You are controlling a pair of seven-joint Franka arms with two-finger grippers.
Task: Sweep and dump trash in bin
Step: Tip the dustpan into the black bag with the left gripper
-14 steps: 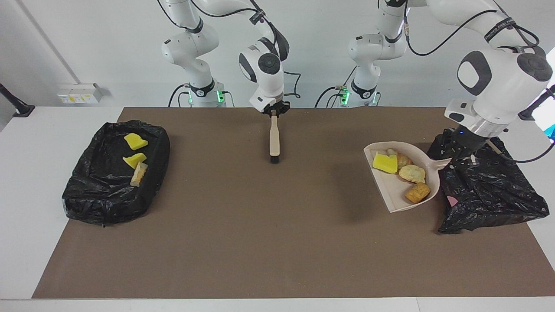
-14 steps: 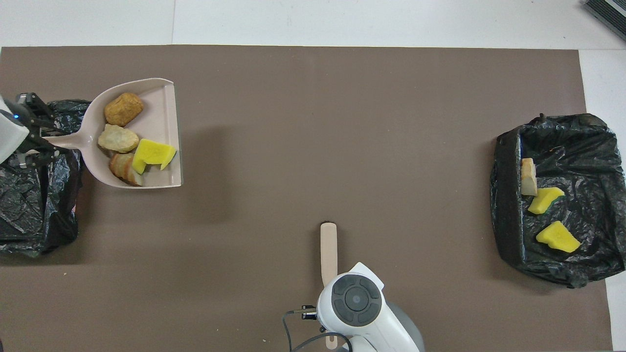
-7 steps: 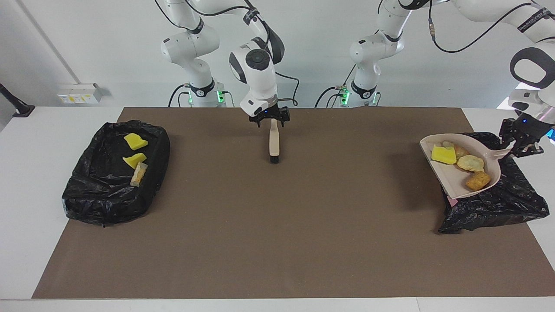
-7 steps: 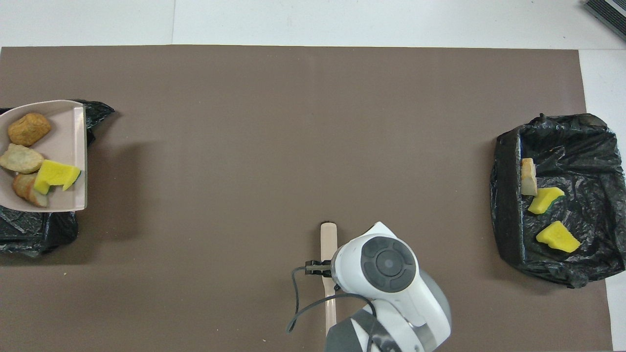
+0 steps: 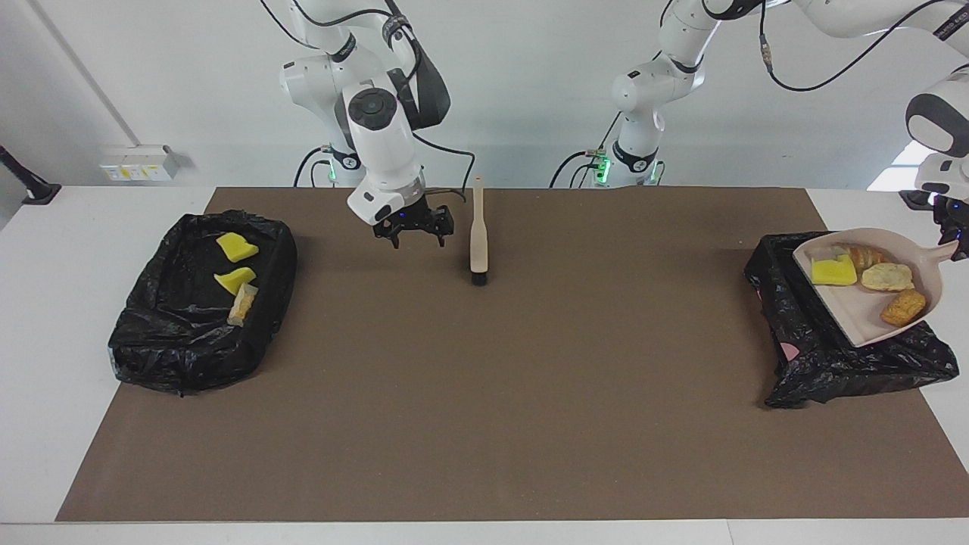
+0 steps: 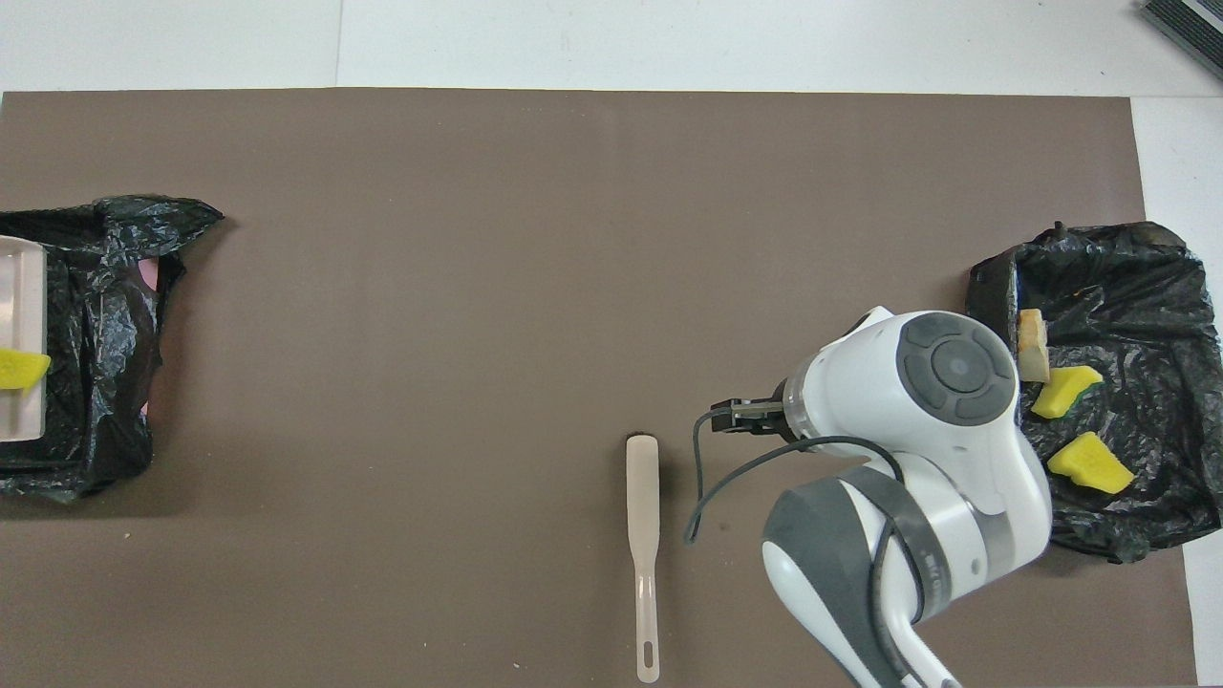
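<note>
My left gripper (image 5: 955, 241) is shut on the handle of the beige dustpan (image 5: 863, 310) and holds it up over the black-bagged bin (image 5: 810, 356) at the left arm's end. In the pan lie a yellow foam chunk (image 5: 833, 271) and three tan bread lumps (image 5: 887, 276). In the overhead view only the pan's edge (image 6: 21, 287) and the yellow chunk (image 6: 19, 368) show. My right gripper (image 5: 412, 228) is open and empty, well above the mat beside the brush (image 5: 478, 235). In the overhead view the gripper's fingers show beside the arm's wrist.
A second black-bagged bin (image 5: 151, 341) at the right arm's end holds two yellow chunks (image 5: 236, 247) and one bread piece (image 5: 242, 304). The beige brush (image 6: 643, 516) lies flat on the brown mat (image 5: 484, 409), its handle toward the robots.
The left arm carried the loaded dustpan over its bin. The right gripper opened, let go of the brush handle and moved toward the right arm's end.
</note>
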